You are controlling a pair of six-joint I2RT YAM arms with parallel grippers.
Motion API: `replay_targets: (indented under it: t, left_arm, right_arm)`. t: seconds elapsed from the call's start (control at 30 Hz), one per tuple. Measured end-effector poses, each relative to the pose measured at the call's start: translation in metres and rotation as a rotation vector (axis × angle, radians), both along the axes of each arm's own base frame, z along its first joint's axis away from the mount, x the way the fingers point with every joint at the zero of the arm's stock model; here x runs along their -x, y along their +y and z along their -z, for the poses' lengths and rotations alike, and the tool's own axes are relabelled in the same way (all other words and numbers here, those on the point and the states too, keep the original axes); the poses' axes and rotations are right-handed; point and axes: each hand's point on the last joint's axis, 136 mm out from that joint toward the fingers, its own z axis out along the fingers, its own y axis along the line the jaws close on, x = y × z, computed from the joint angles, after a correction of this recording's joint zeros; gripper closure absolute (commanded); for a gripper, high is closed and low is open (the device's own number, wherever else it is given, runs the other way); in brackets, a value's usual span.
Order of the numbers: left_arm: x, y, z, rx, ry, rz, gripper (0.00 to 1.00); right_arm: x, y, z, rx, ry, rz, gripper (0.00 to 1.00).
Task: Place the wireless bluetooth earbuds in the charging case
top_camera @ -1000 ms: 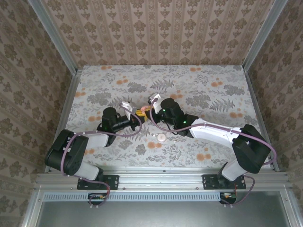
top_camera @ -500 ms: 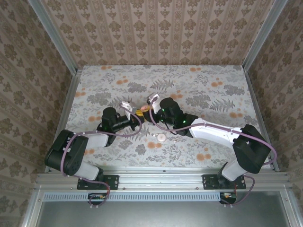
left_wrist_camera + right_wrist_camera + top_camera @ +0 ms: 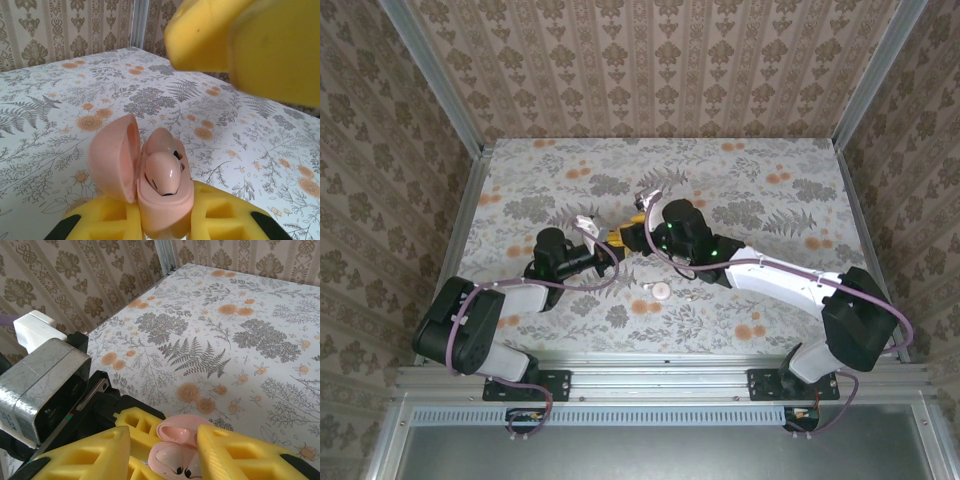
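Left pincer [image 3: 162, 222] clamps smooth pink clamshell case [image 3: 112, 160], lid open, glossy earbud [image 3: 162, 175] seated. Right pincer [image 3: 162, 440], yellow, parted above it. Pale disc [image 3: 661, 291] lies toward tabletop [image 3: 770, 210] near edge.

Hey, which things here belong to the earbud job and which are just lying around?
Job: charging case, lid open; earbud inside; left claw gripping the case; right claw open above.
Lying about: small round pale piece on the floral table, too small to identify.
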Motion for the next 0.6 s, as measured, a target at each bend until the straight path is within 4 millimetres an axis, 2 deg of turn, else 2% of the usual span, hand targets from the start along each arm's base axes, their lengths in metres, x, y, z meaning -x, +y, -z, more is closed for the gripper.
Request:
replay_targets:
  t: [0.3,0.47,0.6]
  left_arm:
    - [0.002,0.001,-0.004,0.003,-0.012,-0.002,0.87]
    - [0.003,0.001,-0.008,0.008,-0.023,-0.001,0.87]
    - [0.005,0.000,-0.003,-0.005,0.000,0.006,0.87]
  right_arm:
    - [0.003,-0.015,-0.011,-0.036,0.059,0.044,0.59]
    - [0.008,-0.024,-0.024,-0.061,0.047,0.053,0.55]
    - [0.014,-0.032,-0.027,-0.064,0.034,0.054,0.55]
